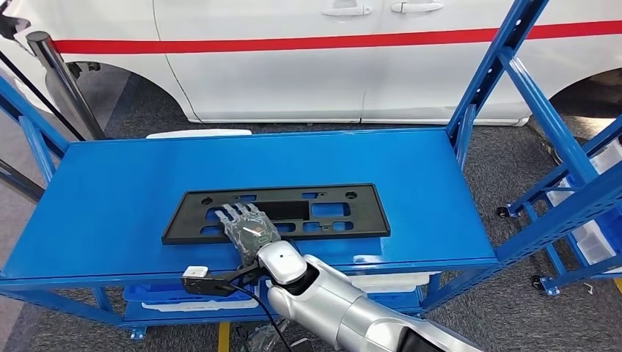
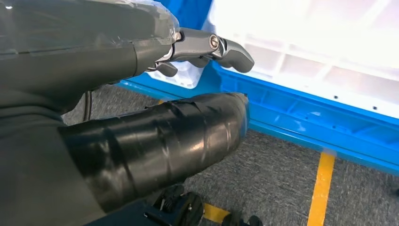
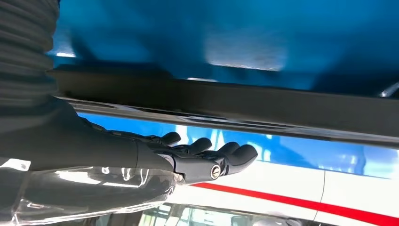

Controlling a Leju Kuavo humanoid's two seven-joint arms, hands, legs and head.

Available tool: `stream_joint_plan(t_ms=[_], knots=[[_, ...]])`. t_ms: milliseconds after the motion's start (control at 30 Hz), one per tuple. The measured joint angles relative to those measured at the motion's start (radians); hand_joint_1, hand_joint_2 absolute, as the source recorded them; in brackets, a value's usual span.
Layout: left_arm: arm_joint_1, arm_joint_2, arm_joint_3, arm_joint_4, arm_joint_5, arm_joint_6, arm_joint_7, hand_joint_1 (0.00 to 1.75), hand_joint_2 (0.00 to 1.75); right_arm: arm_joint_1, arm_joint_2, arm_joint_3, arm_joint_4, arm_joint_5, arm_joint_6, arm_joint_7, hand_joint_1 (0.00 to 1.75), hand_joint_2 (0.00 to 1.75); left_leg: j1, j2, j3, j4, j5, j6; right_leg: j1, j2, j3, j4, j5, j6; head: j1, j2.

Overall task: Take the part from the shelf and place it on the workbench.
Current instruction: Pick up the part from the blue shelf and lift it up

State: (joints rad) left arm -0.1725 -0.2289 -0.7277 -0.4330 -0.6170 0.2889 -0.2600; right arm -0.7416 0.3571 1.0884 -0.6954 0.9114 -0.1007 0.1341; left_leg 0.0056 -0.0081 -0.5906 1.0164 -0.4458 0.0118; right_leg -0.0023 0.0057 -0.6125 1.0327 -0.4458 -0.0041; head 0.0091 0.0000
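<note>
— Surroundings? Blue tabletop (image 1: 110,213) of a steel rack, set on grey carpet. White vehicle (image 1: 293,66) with a red stripe parked just behind. Second blue rack (image 1: 565,183) to the right, carrying white bins. Black post (image 1: 62,81) leaning at the far left.

— Location of the part? Black plastic part (image 1: 323,213), flat and rectangular with cut-outs, lying flat near the front middle of the tabletop.

— Right robot hand (image 1: 246,224)? Laid palm-down on the left portion of the part, fingers spread flat, wrapped in clear film. No grasp visible; resting on top only. Right wrist view: fingers (image 3: 235,155) extended alongside the part's dark edge (image 3: 235,108).

— Left robot hand (image 2: 188,70)? Hanging low beside the lower blue shelf (image 2: 306,117) and a white bin (image 2: 329,47), holding nothing, thumb and fingers apart.

— Obstructions? Small white and black camera unit (image 1: 202,280) at the right wrist, just over the tabletop's front edge. Yellow floor line (image 2: 322,188) below.
</note>
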Motion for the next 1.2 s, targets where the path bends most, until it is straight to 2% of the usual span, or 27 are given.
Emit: stream_joint_plan(t_ms=[67,100,167,200,233,267,333,400,500,567,600,667,700,733,767,800,867,900,933,1033,1067,1100,1133,1200], knots=[[0.001,-0.001,0.002,0.0,0.004,0.004,0.005,0.0,0.0,0.0,0.002,0.0,0.012,0.015,-0.015,0.018,0.0,1.75,0.004,0.001,0.005,-0.01,0.007,0.014,-0.001,-0.001,-0.011,0.031,-0.024,0.011,0.0,0.0],[0.002,-0.001,0.003,0.0,0.009,0.006,0.008,0.0,0.0,0.0,0.002,0.0,0.02,0.022,-0.023,0.028,0.0,1.75,0.005,0.003,0.007,-0.014,0.009,0.02,-0.002,-0.001,-0.031,0.076,-0.052,0.015,0.0,0.0],[0.003,-0.001,0.007,0.0,0.016,0.008,0.016,0.0,0.0,-0.001,0.001,0.0,0.039,0.035,-0.033,0.048,0.0,1.75,0.004,0.005,0.005,-0.014,0.01,0.025,-0.004,-0.001,-0.089,0.204,-0.114,0.02,0.0,0.0],[0.004,-0.002,0.01,0.0,0.02,0.008,0.021,0.0,0.0,-0.002,0.001,0.0,0.047,0.04,-0.037,0.059,0.0,1.75,0.004,0.005,0.005,-0.013,0.01,0.026,-0.004,-0.001,-0.111,0.254,-0.129,0.022,0.0,0.0],[0.005,-0.002,0.014,0.0,0.023,0.008,0.025,0.0,0.0,-0.003,0.001,0.0,0.054,0.044,-0.04,0.069,0.0,1.75,0.004,0.006,0.005,-0.012,0.01,0.026,-0.005,-0.001,-0.118,0.272,-0.126,0.023,0.0,0.0],[0.005,-0.003,0.018,0.0,0.027,0.008,0.029,0.0,0.0,-0.005,0.001,0.0,0.061,0.048,-0.044,0.076,0.0,1.75,0.004,0.006,0.004,-0.01,0.01,0.025,-0.007,-0.002,-0.106,0.251,-0.106,0.023,0.0,0.0],[0.006,-0.006,0.026,0.0,0.033,0.008,0.034,0.0,0.0,-0.013,0.001,-0.001,0.075,0.059,-0.055,0.086,0.0,1.75,0.004,0.005,0.004,-0.004,0.008,0.021,-0.01,-0.003,-0.038,0.124,-0.048,0.02,0.0,0.0],[0.005,-0.007,0.033,0.0,0.037,0.009,0.038,0.0,0.0,-0.019,0.002,-0.007,0.093,0.073,-0.071,0.088,0.0,1.75,0.001,0.003,0.001,0.004,0.004,0.012,-0.008,-0.003,0.012,0.024,-0.019,0.013,0.0,0.0],[0.005,-0.007,0.038,0.0,0.045,0.01,0.042,0.0,0.0,-0.026,0.003,-0.025,0.117,0.095,-0.083,0.089,0.0,1.75,0.0,0.002,0.001,0.004,0.004,-0.005,-0.004,0.0,0.018,0.005,-0.014,-0.004,0.0,0.0],[0.005,-0.007,0.045,0.0,0.049,0.011,0.045,0.0,0.0,-0.03,0.003,-0.035,0.128,0.111,-0.085,0.091,0.0,1.75,0.003,0.003,-0.009,0.028,-0.017,-0.016,-0.007,-0.001,0.02,-0.003,-0.008,-0.017,0.0,0.0],[0.005,-0.007,0.049,0.0,0.051,0.012,0.045,0.0,0.0,-0.03,0.003,-0.039,0.132,0.118,-0.086,0.09,0.0,1.75,0.004,0.003,-0.026,0.067,-0.043,-0.02,-0.009,-0.002,0.021,-0.006,-0.004,-0.021,0.0,0.0],[0.006,-0.007,0.054,0.0,0.056,0.012,0.046,0.0,0.0,-0.03,0.003,-0.048,0.14,0.129,-0.085,0.09,0.0,1.75,0.006,0.003,-0.08,0.191,-0.109,-0.028,-0.009,-0.004,0.018,-0.007,-0.003,-0.025,0.0,0.0],[0.006,-0.007,0.055,0.001,0.058,0.011,0.047,0.0,0.0,-0.03,0.003,-0.052,0.143,0.135,-0.083,0.089,0.0,1.75,0.007,0.003,-0.105,0.247,-0.129,-0.03,-0.009,-0.004,0.017,-0.007,-0.002,-0.025,0.0,0.0],[0.007,-0.007,0.056,0.001,0.06,0.011,0.047,0.0,0.0,-0.029,0.003,-0.056,0.145,0.14,-0.082,0.089,0.0,1.75,0.007,0.003,-0.116,0.274,-0.131,-0.031,-0.008,-0.005,0.017,-0.007,-0.002,-0.025,0.0,0.0],[0.008,-0.007,0.058,0.001,0.063,0.011,0.048,0.0,0.0,-0.029,0.003,-0.06,0.148,0.145,-0.082,0.089,0.36,1.75,0.007,0.003,-0.109,0.264,-0.115,-0.031,-0.008,-0.005,0.018,-0.007,-0.002,-0.025,0.0,0.0],[0.008,-0.007,0.061,0.001,0.065,0.011,0.048,0.0,0.0,-0.03,0.003,-0.064,0.149,0.15,-0.082,0.089,0.79,1.75,0.007,0.003,-0.083,0.214,-0.083,-0.029,-0.008,-0.004,0.019,-0.007,-0.002,-0.025,0.0,0.0],[0.008,-0.008,0.066,0.001,0.07,0.011,0.05,0.0,0.0,-0.03,0.004,-0.075,0.152,0.161,-0.08,0.09,1.67,1.75,0.005,0.003,-0.012,0.073,-0.024,-0.021,-0.006,-0.003,0.021,-0.006,-0.003,-0.022,0.0,0.0],[0.007,-0.009,0.069,0.001,0.073,0.01,0.052,0.0,0.0,-0.03,0.005,-0.081,0.154,0.164,-0.079,0.091,1.75,1.75,0.003,0.003,0.012,0.023,-0.01,-0.016,-0.005,-0.002,0.02,-0.005,-0.003,-0.018,0.0,0.0],[0.007,-0.01,0.074,0.001,0.075,0.01,0.054,0.0,0.0,-0.03,0.005,-0.087,0.156,0.166,-0.077,0.091,1.75,1.75,0.0,0.003,0.023,-0.002,-0.007,-0.012,-0.004,-0.002,0.018,-0.005,-0.002,-0.013,0.0,0.0],[0.007,-0.014,0.082,0.001,0.08,0.01,0.059,0.0,0.0,-0.028,0.004,-0.103,0.164,0.169,-0.078,0.087,1.75,1.75,0.0,0.003,0.023,-0.013,-0.001,0.004,-0.004,-0.001,0.016,-0.006,0.0,0.005,0.0,0.0],[0.006,-0.015,0.083,0.001,0.083,0.01,0.059,0.0,0.0,-0.028,0.003,-0.108,0.167,0.171,-0.08,0.084,1.75,1.75,0.002,0.004,0.024,-0.019,0.003,0.011,-0.005,-0.001,0.01,0.008,-0.011,0.009,0.0,0.0],[0.005,-0.016,0.085,0.001,0.084,0.01,0.06,0.0,0.0,-0.027,0.003,-0.114,0.17,0.173,-0.08,0.082,1.75,1.75,0.005,0.005,0.026,-0.024,0.007,0.017,-0.004,-0.001,-0.003,0.038,-0.032,0.013,0.0,0.0],[0.005,-0.017,0.087,0.001,0.087,0.01,0.061,0.0,0.0,-0.027,0.002,-0.119,0.173,0.175,-0.08,0.08,1.75,1.75,0.006,0.007,0.026,-0.026,0.009,0.02,-0.005,-0.001,-0.028,0.092,-0.064,0.015,0.001,0.0],[0.004,-0.017,0.09,0.001,0.088,0.009,0.062,0.0,0.0,-0.026,0.001,-0.127,0.179,0.178,-0.079,0.08,1.75,1.75,0.005,0.008,0.024,-0.025,0.009,0.023,-0.006,-0.001,-0.092,0.226,-0.123,0.02,0.001,0.0]])
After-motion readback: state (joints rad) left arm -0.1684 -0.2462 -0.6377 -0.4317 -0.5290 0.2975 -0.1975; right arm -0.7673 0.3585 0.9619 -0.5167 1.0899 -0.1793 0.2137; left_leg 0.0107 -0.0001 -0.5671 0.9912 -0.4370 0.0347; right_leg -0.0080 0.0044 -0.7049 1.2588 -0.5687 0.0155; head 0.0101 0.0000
